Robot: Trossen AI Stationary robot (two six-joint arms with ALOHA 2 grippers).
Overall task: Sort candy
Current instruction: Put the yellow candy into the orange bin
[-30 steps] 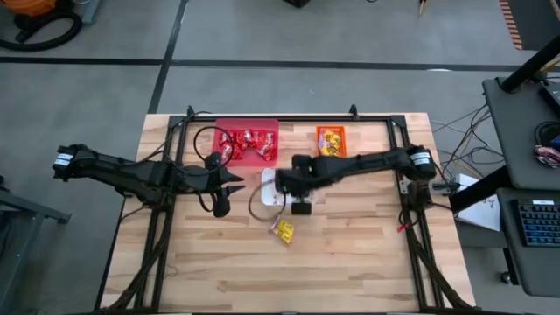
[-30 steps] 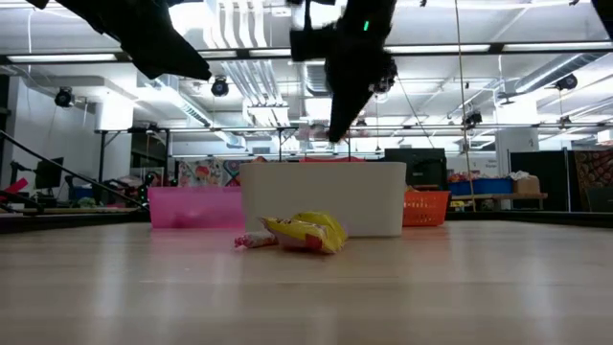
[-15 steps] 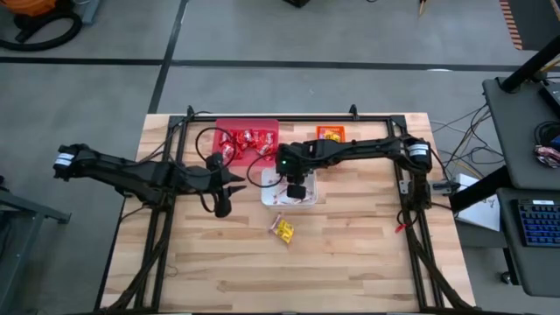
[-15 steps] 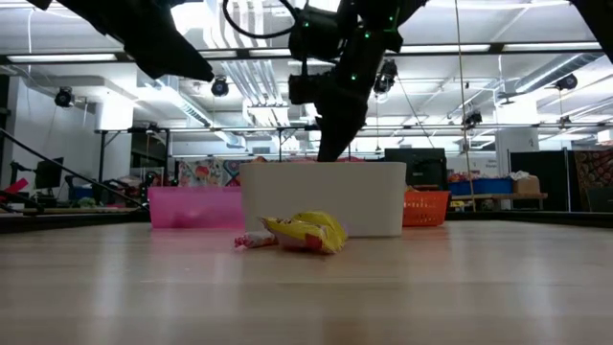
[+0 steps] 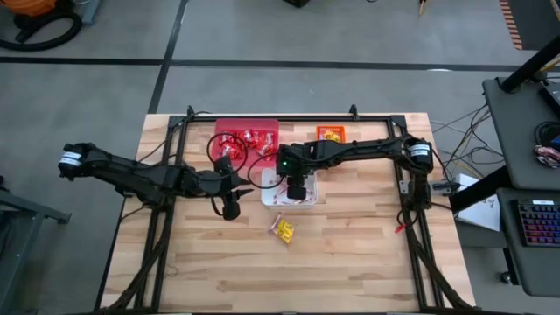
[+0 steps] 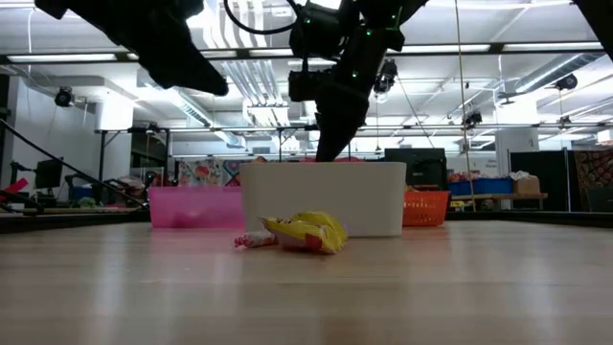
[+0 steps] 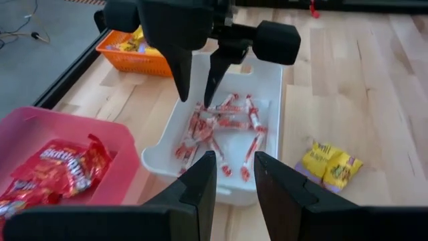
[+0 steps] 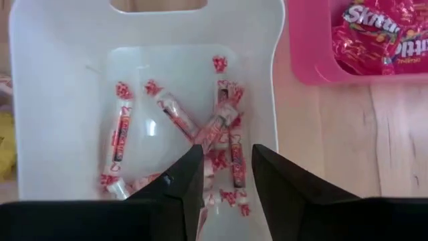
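Red-and-white sticks (image 8: 200,134) lie in the white bin (image 5: 289,188) at the high frame's centre, where I see my right gripper (image 7: 197,87) poised above them, fingers parted and empty, while my left gripper (image 5: 230,206) waits narrow, centre-left.

The word "Skittles" in white letters stands on the shiny red packets (image 7: 57,164) lying in the pink bin (image 7: 40,130), seen from the left wrist. In the right wrist view the same packets (image 8: 378,30) show "Skitt" and part of another such word, cut off at the edge. The yellow packets (image 7: 331,167) carry dark print, probably lettering, too small to read.
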